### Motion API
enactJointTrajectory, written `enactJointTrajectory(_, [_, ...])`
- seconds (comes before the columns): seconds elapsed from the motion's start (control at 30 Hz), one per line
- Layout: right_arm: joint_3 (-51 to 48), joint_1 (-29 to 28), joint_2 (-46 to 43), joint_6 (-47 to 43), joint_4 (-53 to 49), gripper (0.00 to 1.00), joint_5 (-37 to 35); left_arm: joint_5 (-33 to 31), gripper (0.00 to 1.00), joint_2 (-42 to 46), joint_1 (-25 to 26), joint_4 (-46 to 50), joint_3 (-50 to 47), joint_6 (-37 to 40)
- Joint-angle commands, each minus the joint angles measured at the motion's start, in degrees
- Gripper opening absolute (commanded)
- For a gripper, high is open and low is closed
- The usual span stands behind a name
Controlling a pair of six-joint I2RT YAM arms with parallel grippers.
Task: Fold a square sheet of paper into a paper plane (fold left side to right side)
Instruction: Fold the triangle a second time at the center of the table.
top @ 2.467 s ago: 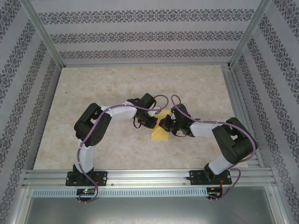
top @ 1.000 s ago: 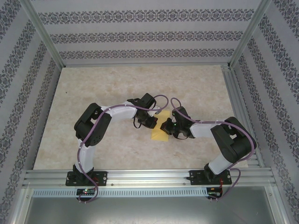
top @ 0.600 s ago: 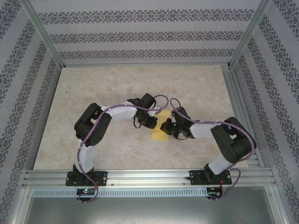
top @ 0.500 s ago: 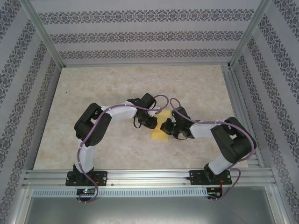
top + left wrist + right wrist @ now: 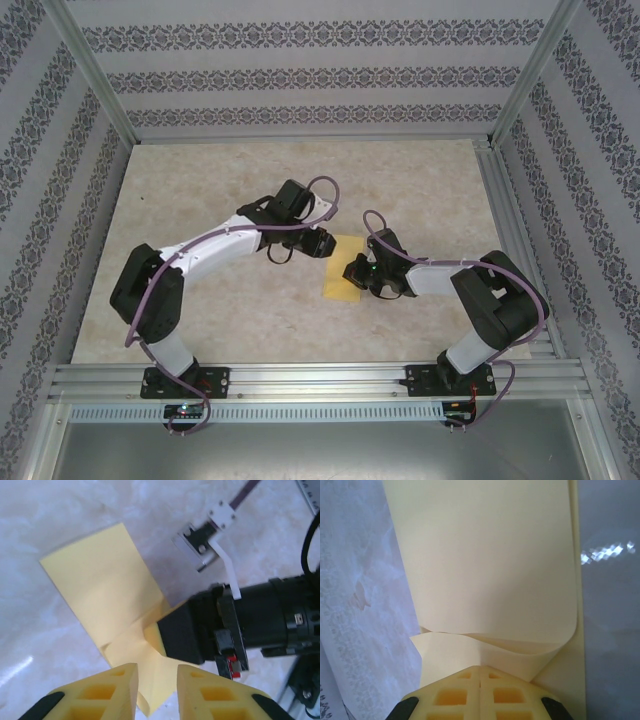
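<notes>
Top view: sheet (image 5: 338, 287) partly under right gripper (image 5: 351, 272), its right edge hidden there; folds too small to read. Left wrist cam: left gripper (image 5: 156, 682) cut off by btm edge, sheet's near corner showing between fingers; right gripper's black body hides part of sheet. Right wrist cam: sheet's far edge runs off top; finger bases cut off at btm; can't tell if tips pinch or just press the sheet.

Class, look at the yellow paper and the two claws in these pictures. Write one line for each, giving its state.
Square sheet of paper: folded over, lying on the table, with the top layer bulging up near the fold.
Left claw: slightly open, over the paper, holding nothing.
Right claw: shut, with its tips against the folded paper.
</notes>
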State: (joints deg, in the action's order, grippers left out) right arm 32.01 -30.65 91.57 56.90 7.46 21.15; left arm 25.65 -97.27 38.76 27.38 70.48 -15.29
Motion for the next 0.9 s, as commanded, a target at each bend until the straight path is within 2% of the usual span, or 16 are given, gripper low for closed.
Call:
enactJointTrajectory(0.0, [-1.59, -0.88, 1.77, -1.20, -3.61, 0.00, -2.42, 6.65, 0.24, -0.81, 0.60, -7.39, -6.25, -7.38])
enactJointTrajectory(0.1, [-1.56, -0.89, 1.70, -1.18, -3.67, 0.00, -2.47, 8.20, 0.22, -1.24, 1.38, -11.59, -9.64, -11.63])
enactJointTrajectory(0.27, [-1.42, -0.88, 1.86, -1.27, -3.83, 0.00, -2.45, 9.34, 0.20, -2.73, 2.41, -14.23, -11.08, -14.56])
enactJointTrajectory(0.57, [-1.34, -0.88, 1.77, -1.47, -4.03, 0.00, -2.43, 9.64, 0.19, -6.85, 4.73, -14.31, -9.42, -14.94])
enactJointTrajectory(0.87, [-1.14, -0.89, 1.68, -1.62, -4.36, 0.00, -2.46, 7.16, 0.18, -9.69, 5.09, -10.93, -9.08, -12.78])
